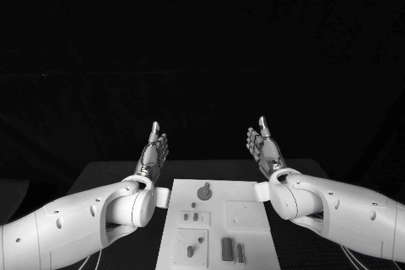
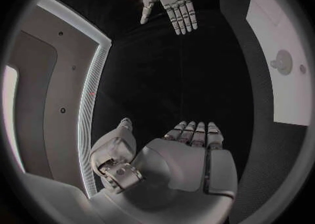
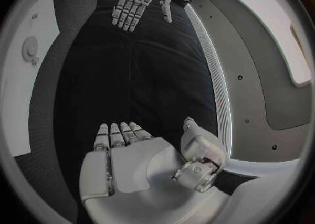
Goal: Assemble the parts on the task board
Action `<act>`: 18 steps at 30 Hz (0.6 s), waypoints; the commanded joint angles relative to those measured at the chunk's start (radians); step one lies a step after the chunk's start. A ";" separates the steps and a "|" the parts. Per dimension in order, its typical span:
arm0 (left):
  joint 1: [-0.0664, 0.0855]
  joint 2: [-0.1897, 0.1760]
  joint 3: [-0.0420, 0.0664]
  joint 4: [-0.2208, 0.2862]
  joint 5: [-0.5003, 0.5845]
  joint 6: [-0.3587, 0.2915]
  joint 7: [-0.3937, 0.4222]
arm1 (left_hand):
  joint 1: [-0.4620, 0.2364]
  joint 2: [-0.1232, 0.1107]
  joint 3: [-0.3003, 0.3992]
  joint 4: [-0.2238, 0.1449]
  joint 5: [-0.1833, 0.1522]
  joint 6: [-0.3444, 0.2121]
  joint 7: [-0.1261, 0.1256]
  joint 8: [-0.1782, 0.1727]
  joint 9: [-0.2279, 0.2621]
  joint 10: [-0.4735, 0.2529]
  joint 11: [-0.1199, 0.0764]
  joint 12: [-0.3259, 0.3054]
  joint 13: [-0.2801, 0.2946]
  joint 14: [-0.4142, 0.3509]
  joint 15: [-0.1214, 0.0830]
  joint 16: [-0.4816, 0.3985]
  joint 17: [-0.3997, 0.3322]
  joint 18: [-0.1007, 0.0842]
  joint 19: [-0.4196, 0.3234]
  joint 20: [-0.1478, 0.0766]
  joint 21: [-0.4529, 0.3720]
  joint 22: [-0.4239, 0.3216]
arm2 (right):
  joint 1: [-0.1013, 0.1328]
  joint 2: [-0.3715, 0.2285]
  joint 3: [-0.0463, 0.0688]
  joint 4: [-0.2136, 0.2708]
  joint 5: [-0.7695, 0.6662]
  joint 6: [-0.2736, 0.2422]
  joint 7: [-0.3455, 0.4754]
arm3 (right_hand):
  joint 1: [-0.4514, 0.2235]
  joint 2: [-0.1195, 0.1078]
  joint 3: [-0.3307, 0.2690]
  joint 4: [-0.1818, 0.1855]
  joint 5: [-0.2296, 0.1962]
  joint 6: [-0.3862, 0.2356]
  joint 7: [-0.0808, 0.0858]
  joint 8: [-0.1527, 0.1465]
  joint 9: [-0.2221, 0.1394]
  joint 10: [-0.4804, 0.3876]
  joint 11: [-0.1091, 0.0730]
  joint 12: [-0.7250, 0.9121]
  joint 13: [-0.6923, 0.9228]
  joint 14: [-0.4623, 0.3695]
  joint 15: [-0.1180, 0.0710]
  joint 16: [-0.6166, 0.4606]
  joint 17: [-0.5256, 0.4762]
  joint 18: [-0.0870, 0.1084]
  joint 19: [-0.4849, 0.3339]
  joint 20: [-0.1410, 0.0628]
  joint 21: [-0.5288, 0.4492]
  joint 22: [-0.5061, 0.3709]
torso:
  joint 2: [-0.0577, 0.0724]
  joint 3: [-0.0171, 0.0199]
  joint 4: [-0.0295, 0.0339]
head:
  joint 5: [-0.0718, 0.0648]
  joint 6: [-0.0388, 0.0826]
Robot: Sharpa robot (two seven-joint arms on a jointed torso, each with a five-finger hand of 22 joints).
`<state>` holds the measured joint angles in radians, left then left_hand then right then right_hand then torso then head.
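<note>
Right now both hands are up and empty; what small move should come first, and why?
Probably lower the right hand toward the task board. Both it and the left hand are raised open above the board's far end, holding nothing, while the parts lie untouched across the board.

Found no readable text, label, brand, number or sign anywhere. Checked the white task board [image 1: 244, 214] and its small parts [image 1: 227, 249]: plain, unmarked. Checked the left robot hand [image 1: 153, 154] and the right robot hand [image 1: 267, 151]: bare too. Saw nothing printed on the black surface [image 1: 110, 173].
</note>
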<state>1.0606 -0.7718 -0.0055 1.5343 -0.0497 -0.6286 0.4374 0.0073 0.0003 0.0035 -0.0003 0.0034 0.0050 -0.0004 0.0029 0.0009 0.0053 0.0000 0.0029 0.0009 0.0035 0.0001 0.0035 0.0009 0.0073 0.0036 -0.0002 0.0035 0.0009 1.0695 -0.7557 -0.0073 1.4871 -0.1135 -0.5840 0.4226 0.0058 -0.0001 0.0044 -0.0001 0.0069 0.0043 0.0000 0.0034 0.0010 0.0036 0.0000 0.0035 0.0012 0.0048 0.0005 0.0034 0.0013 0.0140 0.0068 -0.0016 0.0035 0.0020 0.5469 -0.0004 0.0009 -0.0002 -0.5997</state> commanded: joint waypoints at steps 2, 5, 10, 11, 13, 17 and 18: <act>-0.010 -0.008 0.005 0.033 0.049 -0.139 0.082 | -0.007 0.000 -0.003 0.000 -0.003 -0.005 0.000 -0.003 -0.001 -0.005 0.000 -0.003 -0.001 -0.003 0.000 -0.003 -0.001 -0.007 -0.004 0.000 -0.004 -0.001 | -0.013 -0.017 0.005 0.059 0.101 -0.165 0.089 | -0.006 0.000 -0.004 0.000 -0.007 -0.004 0.000 -0.003 -0.001 -0.004 0.000 -0.003 -0.001 -0.005 -0.001 -0.003 -0.001 -0.014 -0.007 0.002 -0.003 -0.002 | -0.003 0.0004 -0.0009 | 0.000 0.000; -0.011 -0.008 0.006 0.036 0.050 -0.141 0.083 | -0.007 0.000 -0.003 0.000 -0.003 -0.005 0.000 -0.003 -0.001 -0.005 0.000 -0.003 -0.001 -0.003 0.000 -0.003 -0.001 -0.007 -0.004 0.000 -0.004 -0.001 | -0.019 -0.023 0.007 0.079 0.112 -0.183 0.096 | -0.006 0.000 -0.004 0.000 -0.007 -0.004 0.000 -0.003 -0.001 -0.004 0.000 -0.003 -0.001 -0.005 -0.001 -0.003 -0.001 -0.014 -0.007 0.002 -0.003 -0.002 | -0.003 0.0004 -0.0009 | 0.000 0.000; -0.011 -0.008 0.006 0.036 0.050 -0.141 0.083 | -0.007 0.000 -0.003 0.000 -0.003 -0.005 0.000 -0.003 -0.001 -0.005 0.000 -0.003 -0.001 -0.003 0.000 -0.003 -0.001 -0.007 -0.004 0.000 -0.004 -0.001 | -0.020 -0.024 0.007 0.083 0.114 -0.186 0.097 | -0.006 0.000 -0.004 0.000 -0.007 -0.004 0.000 -0.003 -0.001 -0.004 0.000 -0.003 -0.001 -0.005 -0.001 -0.003 -0.001 -0.014 -0.007 0.002 -0.003 -0.002 | -0.003 0.0004 -0.0009 | 0.000 0.000; -0.011 -0.008 0.006 0.036 0.050 -0.141 0.083 | -0.007 0.000 -0.003 0.000 -0.003 -0.005 0.000 -0.003 -0.001 -0.005 0.000 -0.003 -0.001 -0.003 0.000 -0.003 -0.001 -0.007 -0.004 0.000 -0.004 -0.001 | -0.020 -0.024 0.007 0.083 0.114 -0.186 0.097 | -0.006 0.000 -0.004 0.000 -0.007 -0.004 0.000 -0.003 -0.001 -0.004 0.000 -0.003 -0.001 -0.005 -0.001 -0.003 -0.001 -0.014 -0.007 0.002 -0.003 -0.002 | -0.003 0.0004 -0.0009 | 0.000 0.000; -0.011 -0.008 0.006 0.036 0.050 -0.141 0.083 | -0.007 0.000 -0.003 0.000 -0.003 -0.005 0.000 -0.003 -0.001 -0.005 0.000 -0.003 -0.001 -0.003 0.000 -0.003 -0.001 -0.007 -0.004 0.000 -0.004 -0.001 | -0.020 -0.024 0.007 0.083 0.114 -0.186 0.097 | -0.006 0.000 -0.004 0.000 -0.007 -0.004 0.000 -0.003 -0.001 -0.004 0.000 -0.003 -0.001 -0.005 -0.001 -0.003 -0.001 -0.014 -0.007 0.002 -0.003 -0.002 | -0.003 0.0004 -0.0009 | 0.000 0.000; -0.011 -0.008 0.006 0.036 0.050 -0.141 0.083 | -0.007 0.000 -0.003 0.000 -0.003 -0.005 0.000 -0.003 -0.001 -0.005 0.000 -0.003 -0.001 -0.003 0.000 -0.003 -0.001 -0.007 -0.004 0.000 -0.004 -0.001 | -0.020 -0.024 0.007 0.083 0.114 -0.186 0.097 | -0.006 0.000 -0.004 0.000 -0.007 -0.004 0.000 -0.003 -0.001 -0.004 0.000 -0.003 -0.001 -0.005 -0.001 -0.003 -0.001 -0.014 -0.007 0.002 -0.003 -0.002 | -0.003 0.0004 -0.0009 | 0.000 0.000; -0.011 -0.008 0.006 0.036 0.050 -0.141 0.083 | -0.007 0.000 -0.003 0.000 -0.003 -0.005 0.000 -0.003 -0.001 -0.005 0.000 -0.003 -0.001 -0.003 0.000 -0.003 -0.001 -0.007 -0.004 0.000 -0.004 -0.001 | -0.020 -0.024 0.007 0.083 0.114 -0.186 0.097 | -0.006 0.000 -0.004 0.000 -0.007 -0.004 0.000 -0.003 -0.001 -0.004 0.000 -0.003 -0.001 -0.005 -0.001 -0.003 -0.001 -0.014 -0.007 0.002 -0.003 -0.002 | -0.003 0.0004 -0.0009 | 0.000 0.000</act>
<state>1.0502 -0.7800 -0.0010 1.5671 -0.0036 -0.7533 0.4956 0.0074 0.0004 0.0035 -0.0003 0.0034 0.0050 -0.0004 0.0030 0.0011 0.0053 0.0001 0.0029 0.0012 0.0035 0.0001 0.0035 0.0011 0.0076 0.0036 -0.0002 0.0037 0.0010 1.0504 -0.7796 -0.0007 1.5681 -0.0074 -0.7564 0.4954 0.0058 -0.0001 0.0045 -0.0001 0.0070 0.0044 0.0001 0.0034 0.0009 0.0037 0.0000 0.0035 0.0010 0.0049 0.0007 0.0034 0.0010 0.0143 0.0069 -0.0015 0.0035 0.0010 0.5443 0.0001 0.0000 0.0000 -0.6000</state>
